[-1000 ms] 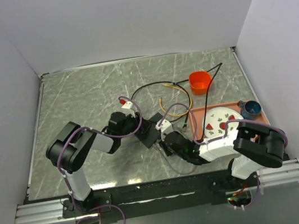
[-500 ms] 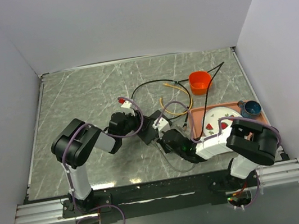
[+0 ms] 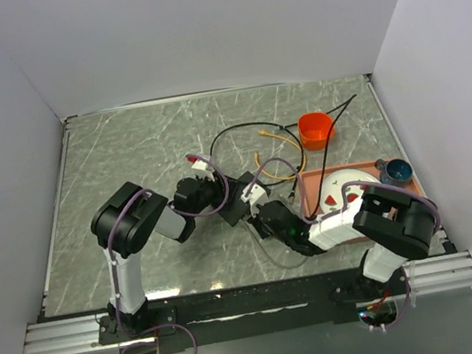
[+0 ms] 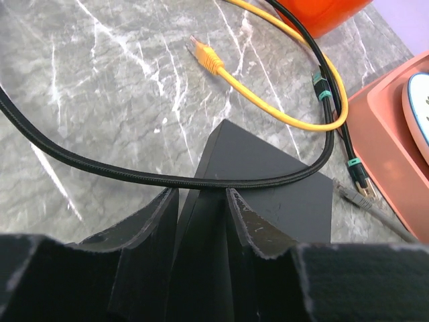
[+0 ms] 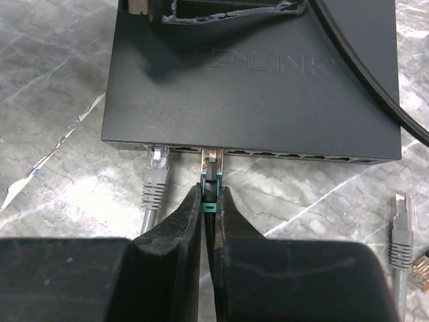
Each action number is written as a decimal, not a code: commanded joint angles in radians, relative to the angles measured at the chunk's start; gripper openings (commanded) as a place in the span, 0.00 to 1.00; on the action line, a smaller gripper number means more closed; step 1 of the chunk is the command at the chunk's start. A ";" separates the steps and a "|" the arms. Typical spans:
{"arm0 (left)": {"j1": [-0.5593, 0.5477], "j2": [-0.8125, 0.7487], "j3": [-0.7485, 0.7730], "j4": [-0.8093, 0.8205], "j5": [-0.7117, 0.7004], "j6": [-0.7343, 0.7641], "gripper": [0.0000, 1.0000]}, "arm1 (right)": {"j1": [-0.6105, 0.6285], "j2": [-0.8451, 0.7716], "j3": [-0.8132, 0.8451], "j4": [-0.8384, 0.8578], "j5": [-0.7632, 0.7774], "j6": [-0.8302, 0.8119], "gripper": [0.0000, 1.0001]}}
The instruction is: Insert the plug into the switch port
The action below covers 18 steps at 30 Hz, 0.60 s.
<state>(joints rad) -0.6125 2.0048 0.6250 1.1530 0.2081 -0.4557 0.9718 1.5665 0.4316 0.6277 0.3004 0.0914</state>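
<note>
The right claw (image 5: 209,201) squeezes the plug (image 5: 210,176), its tip at a hole in the front edge of the switch (image 5: 255,87) (a grey plug (image 5: 155,176) sits just beside it), while the left claw (image 4: 201,196) pinches a corner of the switch on the bench (image 5: 53,67).

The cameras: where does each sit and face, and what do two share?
Top external: high behind the robot, looking down on the table; both arms show.
Left wrist: on the left arm, looking over the left gripper, shut on the switch.
Right wrist: looking along the right gripper, holding the plug at a port.
Shared: both wrist views show the switch.
</note>
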 commanded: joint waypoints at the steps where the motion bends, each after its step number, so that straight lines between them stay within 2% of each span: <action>1: -0.219 0.123 -0.059 -0.409 0.501 -0.167 0.33 | -0.082 -0.013 0.108 0.517 -0.023 -0.016 0.00; 9: -0.240 0.152 -0.074 -0.352 0.521 -0.210 0.33 | -0.107 0.047 0.153 0.515 -0.024 -0.001 0.00; 15: -0.214 0.068 -0.082 -0.447 0.354 -0.218 0.36 | -0.102 -0.005 0.102 0.422 -0.058 0.037 0.00; 18: -0.167 0.008 -0.088 -0.509 0.245 -0.236 0.42 | -0.100 -0.037 0.064 0.383 -0.096 0.056 0.00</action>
<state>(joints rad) -0.6144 2.0056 0.6552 1.1145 0.1547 -0.4919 0.9112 1.5711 0.4316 0.6483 0.2066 0.1127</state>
